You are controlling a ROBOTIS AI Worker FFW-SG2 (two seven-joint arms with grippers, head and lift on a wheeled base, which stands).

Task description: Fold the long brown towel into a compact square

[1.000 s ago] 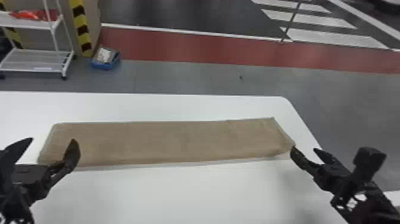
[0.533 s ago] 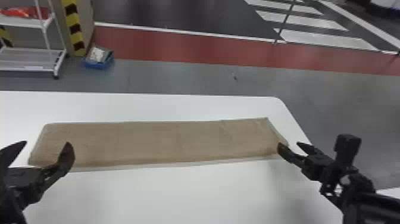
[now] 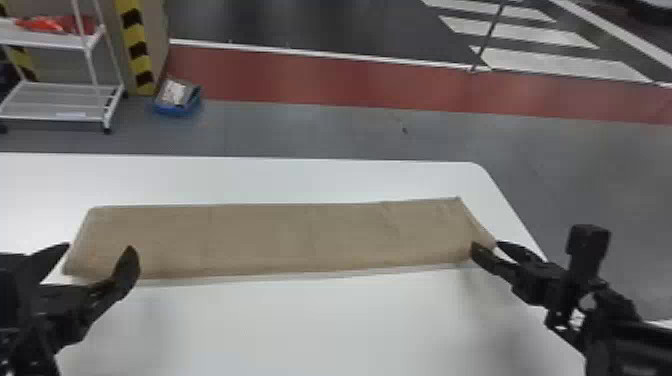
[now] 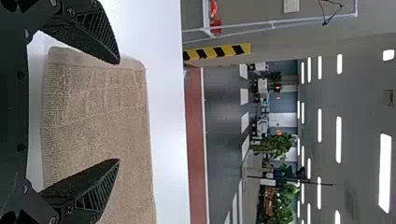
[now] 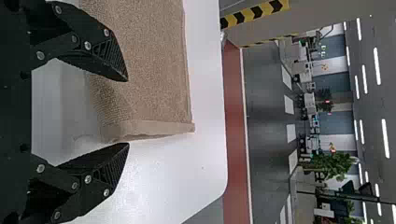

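Note:
The brown towel [image 3: 280, 240] lies flat as a long strip across the white table, its right end slightly angled. My left gripper [image 3: 100, 250] is open over the towel's left end, near its front corner. In the left wrist view the gripper [image 4: 119, 112] has towel [image 4: 98, 135] visible between its parted fingers. At the towel's right front corner my right gripper [image 3: 485, 245] stands open. In the right wrist view the gripper [image 5: 128, 112] has its fingers on either side of the towel's end [image 5: 154, 128], with nothing held.
The white table [image 3: 320, 325] has its right edge under the right arm. Beyond its far edge, on the floor, are a white shelf cart [image 3: 60, 102] and a blue bin [image 3: 177, 100] at the back left.
The head view has shifted a little, with the towel appearing farther right. My right gripper has moved left and onto the towel's right corner; my left gripper stays open near the left end.

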